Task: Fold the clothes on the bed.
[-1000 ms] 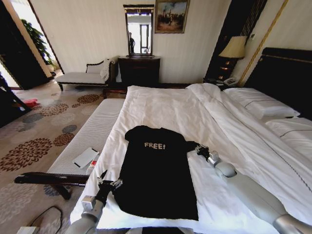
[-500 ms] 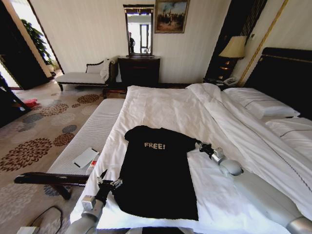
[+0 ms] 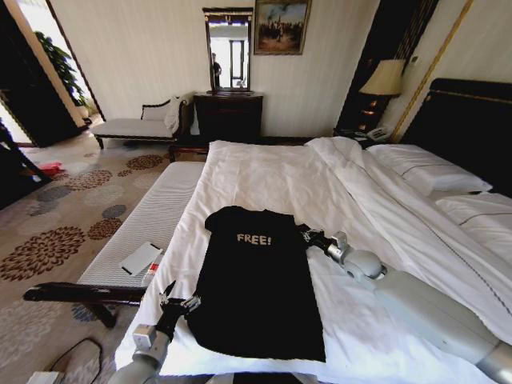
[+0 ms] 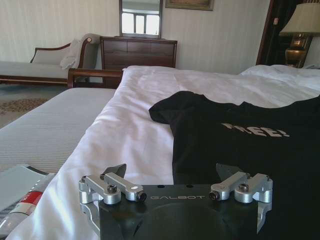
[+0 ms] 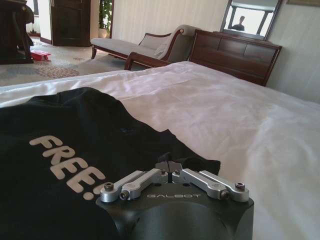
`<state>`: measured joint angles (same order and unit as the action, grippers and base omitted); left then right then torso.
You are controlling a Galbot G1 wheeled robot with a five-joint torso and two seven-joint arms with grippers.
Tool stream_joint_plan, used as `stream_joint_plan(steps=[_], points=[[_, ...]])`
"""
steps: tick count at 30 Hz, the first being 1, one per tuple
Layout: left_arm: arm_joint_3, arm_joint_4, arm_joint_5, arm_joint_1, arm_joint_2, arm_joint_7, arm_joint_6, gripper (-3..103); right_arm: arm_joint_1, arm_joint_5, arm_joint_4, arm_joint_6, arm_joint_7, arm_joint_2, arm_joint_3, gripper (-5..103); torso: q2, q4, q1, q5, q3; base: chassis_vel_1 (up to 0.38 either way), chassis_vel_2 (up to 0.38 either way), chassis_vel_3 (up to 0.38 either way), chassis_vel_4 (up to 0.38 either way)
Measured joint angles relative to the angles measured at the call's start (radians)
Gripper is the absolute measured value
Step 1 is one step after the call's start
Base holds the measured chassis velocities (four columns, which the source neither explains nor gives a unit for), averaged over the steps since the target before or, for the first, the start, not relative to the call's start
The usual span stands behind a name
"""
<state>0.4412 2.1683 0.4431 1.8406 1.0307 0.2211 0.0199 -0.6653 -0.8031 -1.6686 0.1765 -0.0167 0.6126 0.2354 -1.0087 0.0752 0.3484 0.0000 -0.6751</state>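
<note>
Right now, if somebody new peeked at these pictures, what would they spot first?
The black T-shirt with white "FREE!" letters, lying flat on the big white bed. The right gripper is pinched shut on its sleeve, and the left gripper sits open at the shirt's bottom corner near the bed's edge.

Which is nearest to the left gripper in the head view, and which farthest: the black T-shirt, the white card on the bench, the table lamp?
From the left gripper, at the bed's near left edge:
1. Black T-shirt: just beside it, on the white duvet.
2. White card: on the padded bench, further to the left.
3. Table lamp: far off, by the headboard.
</note>
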Motion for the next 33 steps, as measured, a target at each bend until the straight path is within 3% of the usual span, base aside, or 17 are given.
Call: stream_joint_plan(steps=[9,17,19,23,25,27,29,31,33], points=[[0.016,0.004,0.003,0.016,0.003,-0.003,0.007,100,0.078,-0.031,0.094,0.022,-0.052,0.120,0.104,0,0.000,0.0001,0.000,0.0001,0.000,0.000,0.000,0.000,0.000],[0.016,-0.004,0.004,0.011,0.003,-0.004,0.009,100,0.077,-0.029,0.083,0.034,-0.113,0.162,0.124,-2,0.000,0.0000,0.000,-0.0001,0.000,0.000,0.000,0.000,0.000],[0.014,-0.005,0.003,0.007,0.003,-0.003,0.009,100,0.071,-0.030,0.064,0.035,-0.118,0.160,0.124,3,0.000,0.0000,0.000,-0.0001,0.000,0.000,0.000,0.000,0.000],[0.005,-0.008,-0.004,-0.008,-0.002,0.007,0.000,100,0.046,0.007,-0.007,0.034,-0.117,0.139,0.127,25,0.000,0.0002,0.000,-0.0001,0.000,0.000,0.000,0.000,0.000],[0.004,-0.006,-0.005,-0.010,-0.003,0.011,-0.005,100,0.042,0.040,-0.011,0.026,-0.113,0.134,0.130,25,0.000,0.0001,0.000,-0.0002,0.000,0.000,0.000,0.000,0.000],[0.002,0.002,-0.008,-0.012,-0.006,0.016,-0.013,100,0.037,0.103,-0.004,0.007,-0.107,0.127,0.136,36,0.000,0.0002,0.000,0.0000,0.000,0.000,0.000,0.000,0.000],[0.002,0.003,-0.008,-0.012,-0.006,0.017,-0.013,100,0.037,0.107,-0.003,0.005,-0.107,0.127,0.136,36,0.000,0.0001,0.000,0.0000,0.000,0.000,0.000,0.000,0.000],[0.006,0.016,-0.013,-0.008,-0.007,0.023,-0.019,100,0.024,0.148,0.015,-0.012,-0.107,0.122,0.119,51,0.000,0.0000,0.000,0.0002,0.000,0.000,0.000,0.000,0.000],[0.011,0.020,-0.014,-0.006,-0.008,0.025,-0.020,100,0.015,0.151,0.016,-0.017,-0.107,0.117,0.104,51,0.000,-0.0001,0.000,0.0002,0.000,0.000,0.000,0.000,0.000]])
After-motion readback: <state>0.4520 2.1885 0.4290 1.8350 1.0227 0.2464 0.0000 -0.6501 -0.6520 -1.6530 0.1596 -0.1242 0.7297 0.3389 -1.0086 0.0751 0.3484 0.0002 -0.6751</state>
